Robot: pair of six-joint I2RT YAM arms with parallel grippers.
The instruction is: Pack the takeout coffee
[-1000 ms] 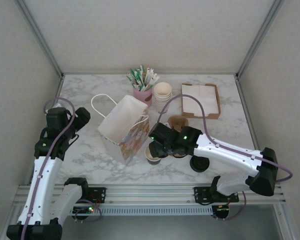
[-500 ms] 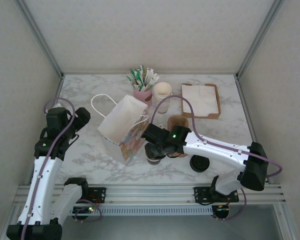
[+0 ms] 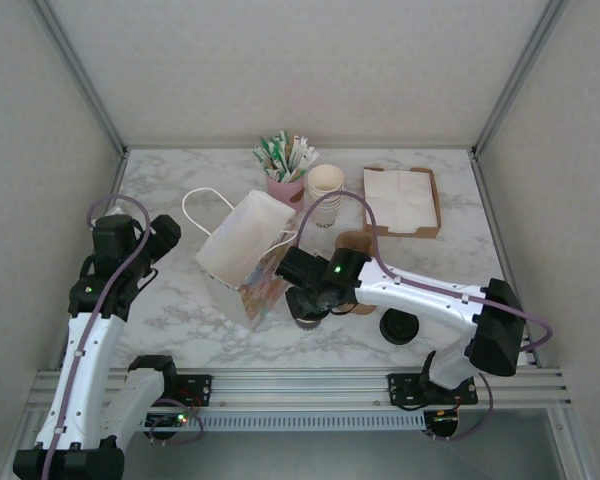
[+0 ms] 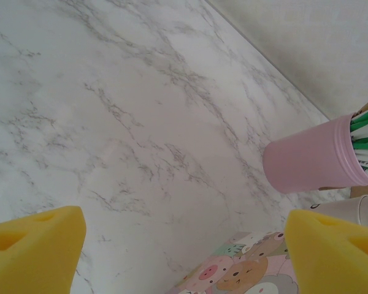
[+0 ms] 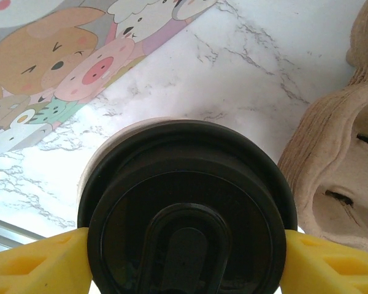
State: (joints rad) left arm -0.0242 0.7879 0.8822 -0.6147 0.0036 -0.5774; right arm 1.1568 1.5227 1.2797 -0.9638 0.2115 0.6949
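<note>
The takeout coffee (image 3: 307,312) (image 5: 184,208), a tan cup under a round black lid, is at the front of the table beside the cartoon-printed paper bag (image 3: 245,255) (image 5: 55,67). My right gripper (image 3: 308,298) (image 5: 184,263) is over it, its yellow fingertips pressed on both sides of the lid. The cup's body is hidden under the lid in the right wrist view. My left gripper (image 3: 162,232) (image 4: 184,257) hangs open at the left above bare marble, with the bag's corner (image 4: 245,269) just below it.
A pink cup of stirrers (image 3: 285,188) (image 4: 313,156) and a stack of cream cups (image 3: 325,190) stand behind the bag. A brown tray of napkins (image 3: 400,200) is at the back right. A moulded brown cup holder (image 3: 358,245) (image 5: 337,165) and a loose black lid (image 3: 398,327) lie right of the coffee.
My right arm has swung left, bringing the wrist closer to the bag while the lid stays between its fingers. The left arm has not moved.
</note>
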